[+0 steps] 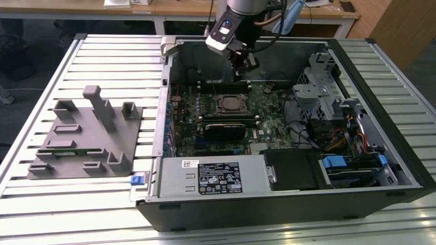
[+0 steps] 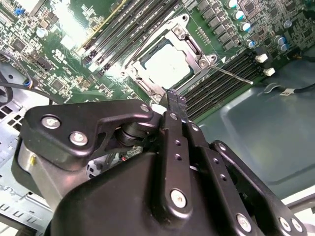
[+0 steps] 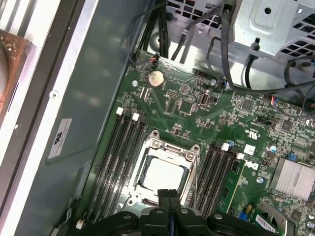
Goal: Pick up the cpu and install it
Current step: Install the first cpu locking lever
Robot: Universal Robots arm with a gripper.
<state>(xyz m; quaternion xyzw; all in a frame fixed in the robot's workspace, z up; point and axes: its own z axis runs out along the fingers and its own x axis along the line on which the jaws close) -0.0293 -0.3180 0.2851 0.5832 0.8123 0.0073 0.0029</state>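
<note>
Cpu [image 3: 162, 173] lies flat in the socket, directly under the hand [image 3: 168, 194], whose fingers are pressed together with nothing between them. Whether the tips touch it I cannot tell. They overlap one edge of its silver top. The metal socket frame [image 3: 153, 145] rings it closely, and memory slots [image 3: 120, 157] run tight along both sides. Farther out, the case wall [image 3: 83, 98] and the drive cage [image 3: 275, 24] bound the motherboard [image 3: 197, 108], with open room above. The case rests on the slatted bench [image 1: 102, 56].

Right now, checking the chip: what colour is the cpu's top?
The cpu is silver-grey; first wrist view.
</note>
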